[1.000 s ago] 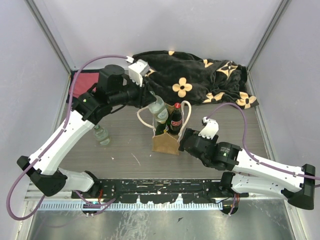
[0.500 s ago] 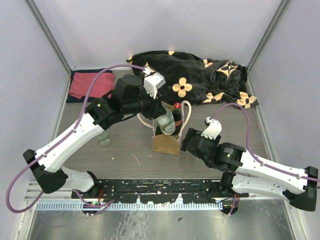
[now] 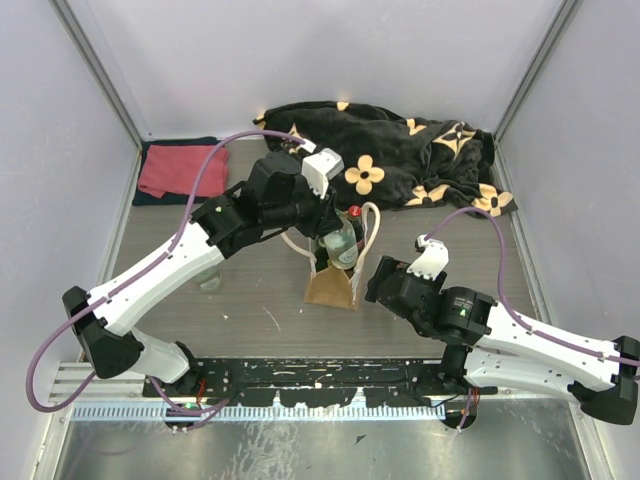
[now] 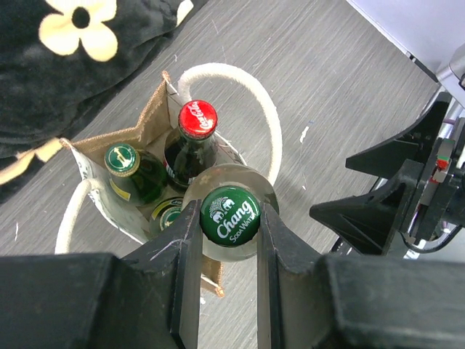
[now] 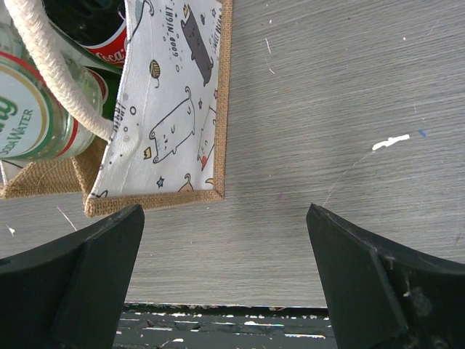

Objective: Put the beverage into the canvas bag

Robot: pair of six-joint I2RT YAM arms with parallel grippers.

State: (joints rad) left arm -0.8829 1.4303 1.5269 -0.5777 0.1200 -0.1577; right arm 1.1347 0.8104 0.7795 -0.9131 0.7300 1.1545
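The soda-water bottle [image 4: 229, 216] hangs upright over the mouth of the canvas bag [image 3: 333, 288], not yet seated inside. From the left wrist view its green cap sits squarely between the fingers of the left claw [image 4: 228, 207], which is clamped on the neck. I judge the grip was taken high so the body can go down first. The bag stands upright on the table [image 3: 250, 300], and its mouth is crowded: a red-capped cola bottle [image 4: 197, 120] and at least two green-capped bottles [image 4: 122, 158] are already in it. One white rope handle [image 4: 270, 127] arcs just beside the held bottle on the far side. The only free gap I can see is at the near right corner, under the bottle. The right claw [image 5: 225, 218] is spread wide and holds nothing, low beside the bag's printed side. I take it to be posted there to steady the bag, though it is not touching. The flowered blanket [image 3: 400, 150] lies behind, apart.
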